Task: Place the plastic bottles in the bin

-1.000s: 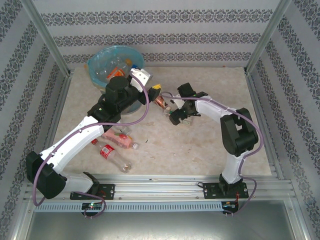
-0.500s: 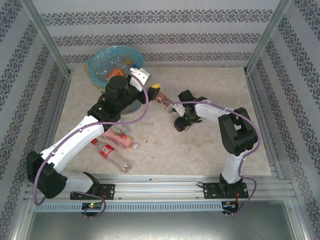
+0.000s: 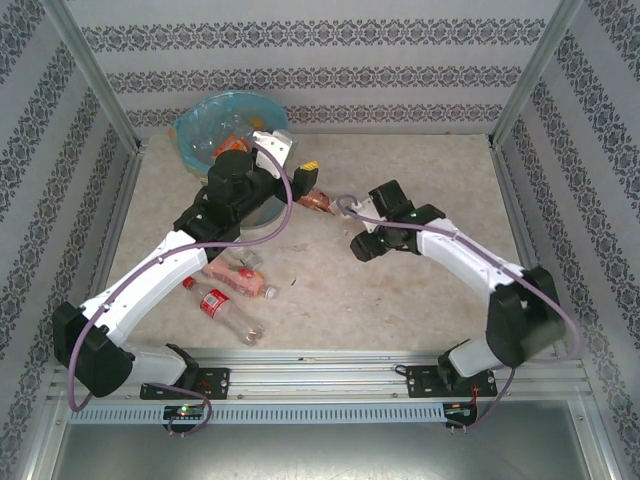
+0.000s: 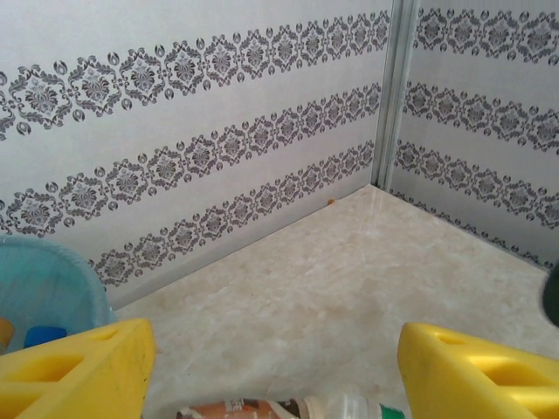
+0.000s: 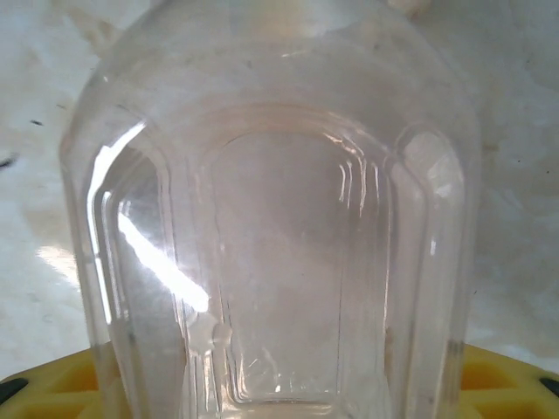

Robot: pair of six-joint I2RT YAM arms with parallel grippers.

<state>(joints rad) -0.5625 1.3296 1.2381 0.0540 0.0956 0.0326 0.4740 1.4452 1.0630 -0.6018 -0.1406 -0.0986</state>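
The round light-blue bin (image 3: 190, 122) stands at the back left with several bottles inside; its rim (image 4: 52, 284) also shows in the left wrist view. My left gripper (image 3: 305, 178) hovers just right of the bin, yellow fingers (image 4: 79, 367) wide open (image 4: 275, 340). A brown-labelled bottle (image 3: 316, 201) lies on the table below them (image 4: 288, 408). My right gripper (image 3: 362, 240) sits mid-table, shut on a clear bottle (image 5: 279, 227) that sits very close to its wrist camera, its fingers (image 5: 502, 380) either side of it. The bottle's end (image 3: 346, 206) points at the brown one.
A pink bottle (image 3: 240, 279), a red-labelled bottle (image 3: 214, 302) and a clear one (image 3: 247, 331) lie near the front left, beside the left arm. Patterned walls and metal posts (image 4: 393, 96) close in the table. Bare tabletop lies to the right (image 3: 450, 180).
The right gripper has closed around the clear bottle while its elbow swung out to the right. The left gripper has stayed almost still.
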